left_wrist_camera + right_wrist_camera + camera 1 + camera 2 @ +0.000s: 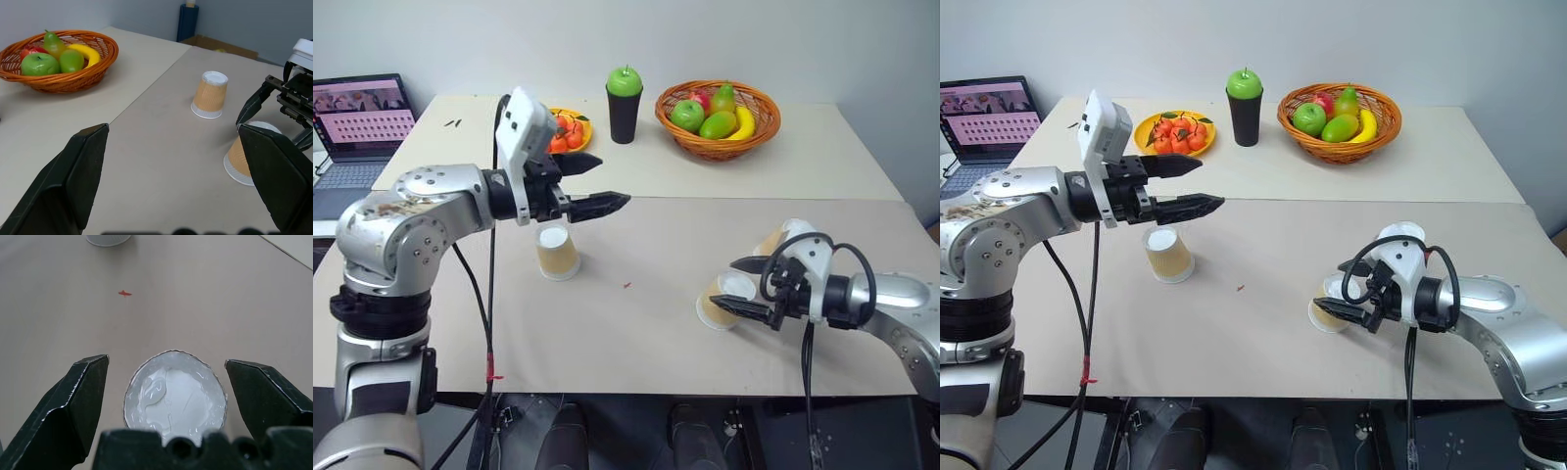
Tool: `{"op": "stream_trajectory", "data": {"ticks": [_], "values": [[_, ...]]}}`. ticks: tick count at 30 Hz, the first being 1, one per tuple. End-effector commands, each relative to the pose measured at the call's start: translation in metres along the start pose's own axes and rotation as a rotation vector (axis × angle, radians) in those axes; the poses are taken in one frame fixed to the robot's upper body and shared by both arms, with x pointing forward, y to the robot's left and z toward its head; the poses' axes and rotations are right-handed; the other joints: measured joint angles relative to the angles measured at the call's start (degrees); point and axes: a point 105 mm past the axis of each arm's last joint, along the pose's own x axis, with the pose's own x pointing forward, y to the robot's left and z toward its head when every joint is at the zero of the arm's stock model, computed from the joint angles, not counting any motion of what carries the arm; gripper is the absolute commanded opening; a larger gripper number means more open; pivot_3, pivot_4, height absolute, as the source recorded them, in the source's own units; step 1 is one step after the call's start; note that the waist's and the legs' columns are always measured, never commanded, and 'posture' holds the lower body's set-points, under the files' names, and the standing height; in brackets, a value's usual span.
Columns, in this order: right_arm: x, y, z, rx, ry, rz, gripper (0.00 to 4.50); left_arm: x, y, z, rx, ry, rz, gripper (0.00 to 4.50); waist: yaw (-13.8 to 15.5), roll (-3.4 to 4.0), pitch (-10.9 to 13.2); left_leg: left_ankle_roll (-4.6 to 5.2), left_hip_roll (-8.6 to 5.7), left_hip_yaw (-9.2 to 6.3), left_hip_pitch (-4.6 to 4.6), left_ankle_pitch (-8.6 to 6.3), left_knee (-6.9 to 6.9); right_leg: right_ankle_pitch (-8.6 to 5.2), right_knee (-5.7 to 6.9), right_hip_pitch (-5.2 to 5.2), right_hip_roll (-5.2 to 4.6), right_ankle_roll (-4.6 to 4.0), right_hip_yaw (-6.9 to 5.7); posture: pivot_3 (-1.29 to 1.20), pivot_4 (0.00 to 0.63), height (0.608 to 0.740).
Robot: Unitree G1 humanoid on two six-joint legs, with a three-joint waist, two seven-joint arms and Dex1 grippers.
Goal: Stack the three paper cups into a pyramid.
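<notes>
Three tan paper cups stand upside down on the beige table. The left paper cup (557,253) sits below and just behind my left gripper (612,181), which hovers in the air, open and holding nothing. The front right paper cup (717,311) has its white base (175,396) between the spread fingers of my right gripper (724,284), which is open; no finger is pressed against the cup. The far right paper cup (209,95) stands a little behind it, partly hidden by the right wrist in the eye views. No pyramid stands.
At the back of the table are a black cup topped by a green apple (625,103), a wicker fruit basket (705,149) and a yellow plate of tangerines (570,130). A laptop (357,127) sits off the far left. A small red speck (626,286) marks the table's middle.
</notes>
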Motion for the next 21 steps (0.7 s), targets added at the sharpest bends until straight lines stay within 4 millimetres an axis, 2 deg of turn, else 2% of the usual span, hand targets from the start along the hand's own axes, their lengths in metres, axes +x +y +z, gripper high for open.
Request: {"op": "stream_trajectory", "data": {"ticks": [1,3,4,5,8,12,16,21], "values": [[-0.002,-0.003,0.004,-0.040,-0.016,-0.008,4.46,-0.008,-0.004,0.012,0.087,0.012,-0.016,4.50,0.00,0.00,0.00,0.00,0.00,0.00,0.00,0.00,-0.01,0.00,0.00,-0.01,0.00,0.00,0.00,0.00,0.150,0.737],[-0.002,-0.004,0.002,-0.041,-0.012,-0.009,4.46,-0.011,-0.003,0.011,0.097,0.030,-0.017,4.50,-0.05,0.00,0.00,0.00,0.00,0.00,-0.01,0.00,0.00,0.00,0.00,-0.01,0.00,0.00,-0.01,0.00,0.150,0.737],[-0.001,-0.005,0.001,-0.041,-0.009,-0.012,3.95,-0.013,-0.003,0.010,0.103,0.041,-0.019,4.50,-0.04,0.00,0.00,0.00,0.00,0.00,0.00,0.00,-0.01,0.00,-0.01,-0.01,0.00,0.00,-0.01,0.00,0.150,0.737],[-0.001,-0.006,0.001,-0.041,-0.007,-0.013,3.75,-0.014,-0.003,0.009,0.108,0.049,-0.020,4.50,-0.02,0.00,0.00,0.00,0.00,0.00,0.00,0.00,-0.01,0.00,-0.01,-0.01,0.00,0.00,-0.01,0.00,0.150,0.737],[-0.001,-0.007,-0.001,-0.045,0.000,-0.011,2.74,-0.017,-0.005,0.005,0.117,0.074,-0.025,4.50,0.00,0.00,0.00,0.00,0.00,0.00,0.00,0.00,-0.01,-0.01,0.00,-0.01,0.00,0.00,-0.01,0.00,0.150,0.737],[0.000,-0.009,-0.001,-0.058,0.001,-0.017,2.72,-0.021,-0.006,-0.001,0.140,0.110,-0.023,4.50,0.00,0.00,0.00,0.00,0.00,0.00,0.00,0.00,-0.02,-0.01,0.00,-0.01,0.00,0.00,-0.01,0.00,0.150,0.737],[0.008,-0.011,0.012,-0.076,-0.040,0.000,2.72,-0.027,-0.005,-0.003,0.144,0.124,-0.013,4.50,-0.50,0.00,0.00,0.00,0.01,0.00,0.00,0.00,-0.01,-0.01,0.00,-0.01,0.00,-0.01,0.00,0.00,0.150,0.737],[0.041,-0.016,0.036,-0.131,-0.095,0.032,2.72,-0.031,-0.006,-0.007,0.146,0.134,0.009,4.50,-1.59,-0.01,-0.01,0.00,0.02,0.00,0.00,0.00,-0.01,0.00,0.01,-0.01,0.01,0.00,0.00,0.00,0.150,0.737]]}}
